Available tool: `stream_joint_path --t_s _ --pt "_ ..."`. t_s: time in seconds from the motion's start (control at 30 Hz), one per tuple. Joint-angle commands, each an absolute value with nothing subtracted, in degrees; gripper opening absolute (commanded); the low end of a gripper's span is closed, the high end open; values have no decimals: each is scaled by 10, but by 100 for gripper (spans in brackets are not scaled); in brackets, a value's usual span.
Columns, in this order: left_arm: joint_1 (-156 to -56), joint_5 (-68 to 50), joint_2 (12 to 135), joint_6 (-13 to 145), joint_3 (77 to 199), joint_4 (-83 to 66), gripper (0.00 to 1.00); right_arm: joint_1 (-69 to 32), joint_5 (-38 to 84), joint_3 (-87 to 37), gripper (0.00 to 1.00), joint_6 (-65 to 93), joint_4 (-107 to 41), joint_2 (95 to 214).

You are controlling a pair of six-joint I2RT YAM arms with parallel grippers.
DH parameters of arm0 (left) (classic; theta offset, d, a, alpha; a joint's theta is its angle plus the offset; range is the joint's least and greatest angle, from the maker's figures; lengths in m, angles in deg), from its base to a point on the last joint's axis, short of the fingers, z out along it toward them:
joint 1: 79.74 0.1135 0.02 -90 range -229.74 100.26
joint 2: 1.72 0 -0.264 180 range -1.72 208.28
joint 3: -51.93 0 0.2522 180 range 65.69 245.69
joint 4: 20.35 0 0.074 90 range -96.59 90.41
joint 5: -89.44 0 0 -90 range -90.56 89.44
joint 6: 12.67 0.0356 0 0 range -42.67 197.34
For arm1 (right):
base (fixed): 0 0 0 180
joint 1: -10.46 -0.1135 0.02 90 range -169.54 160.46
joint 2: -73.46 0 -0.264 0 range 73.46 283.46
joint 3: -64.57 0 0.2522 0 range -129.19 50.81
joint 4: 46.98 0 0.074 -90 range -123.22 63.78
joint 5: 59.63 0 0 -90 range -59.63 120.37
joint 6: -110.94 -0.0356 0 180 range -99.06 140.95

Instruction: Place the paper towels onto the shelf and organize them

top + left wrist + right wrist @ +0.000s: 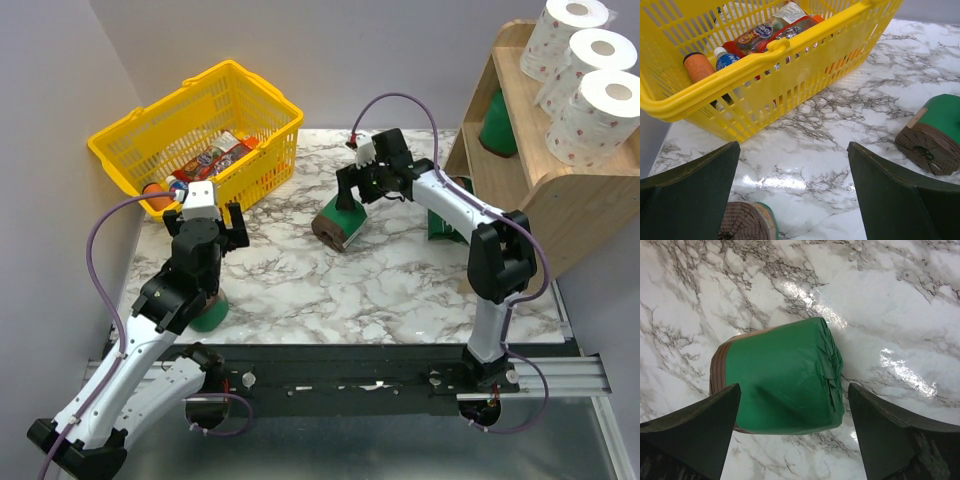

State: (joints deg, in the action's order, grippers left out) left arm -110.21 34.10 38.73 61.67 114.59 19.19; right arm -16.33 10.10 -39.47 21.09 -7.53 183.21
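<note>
The scene is carried by a marble table [400, 290], at whose right edge the wooden shelf [585, 205] is stood. Its upper tier is taken up by three white rolls [585, 75] set in a touching row, and a shelved green roll [497, 125] is seen upright on the tier below. The far left corner is filled by a yellow basket [130, 135], in which packets [770, 32] and an orange bottle [697, 67] are kept. A middle green roll [338, 222] is laid on its side at the table's centre, brown end toward the camera; the right arm [460, 205] is stretched between it and the shelf. The right gripper [352, 195] is held over this roll, jaws spread wide to either side, nothing clasped. A near green roll [208, 318] is lodged under the left arm, and the left gripper [208, 228] is held released beside the basket.
</note>
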Motion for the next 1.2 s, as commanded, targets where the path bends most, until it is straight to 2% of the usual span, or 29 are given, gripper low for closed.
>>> stream_joint_path --t_s 0.0,0.07,0.23,0.3,0.37,0.4,0.43,0.63,0.73,1.03,1.17 --pt "-1104 365 379 622 1139 181 99 -156 30 -436 95 267 -8 1873" --pt "-1104 367 379 622 1139 181 99 -156 8 -439 94 271 -2 1882" --pt "-1104 375 373 621 1139 180 99 -159 -23 -427 81 273 -6 1876" --pt "-1104 378 373 622 1140 179 99 -174 7 -398 74 270 -17 1852" --pt "-1104 380 372 622 1141 179 99 -192 82 -370 67 263 -38 1827" --pt "-1104 382 371 621 1142 181 99 -212 112 -345 59 249 -42 1805" --pt "-1104 385 370 622 1143 181 99 -223 160 -329 58 246 -55 1790" --pt "-1104 393 356 619 1142 181 99 -380 413 -252 57 225 -83 1722" --pt "-1104 399 350 615 1143 184 99 -445 471 -259 57 202 -74 1718" --pt "-1104 445 303 606 1132 178 99 -561 533 -288 58 173 -41 1709" --pt "-1104 454 283 605 1124 169 99 -570 523 -301 63 161 -27 1704"
